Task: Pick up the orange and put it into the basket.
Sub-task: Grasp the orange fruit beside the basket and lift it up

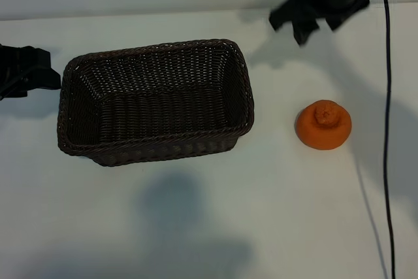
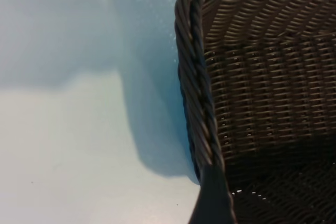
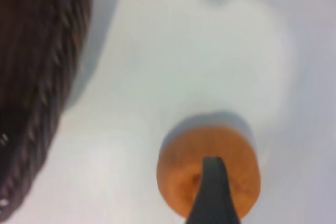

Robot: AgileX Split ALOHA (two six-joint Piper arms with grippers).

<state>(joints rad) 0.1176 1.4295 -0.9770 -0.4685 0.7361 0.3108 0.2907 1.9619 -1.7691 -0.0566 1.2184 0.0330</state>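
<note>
The orange [image 1: 323, 125] sits on the white table to the right of the basket, knobby bump upward. In the right wrist view the orange [image 3: 178, 177] lies right behind one dark fingertip [image 3: 212, 192]. My right gripper [image 1: 319, 23] hangs open above the table's far right, behind the orange and apart from it, holding nothing. The dark brown wicker basket [image 1: 243, 83] stands left of centre with nothing in it. My left gripper [image 1: 29, 73] waits open at the table's left edge, just outside the basket's short end; its finger [image 2: 212, 200] shows by the basket rim [image 2: 197, 103].
A black cable [image 1: 386, 96] runs down the right side of the table, just past the orange. White tabletop [image 1: 196, 220] stretches in front of the basket and the orange.
</note>
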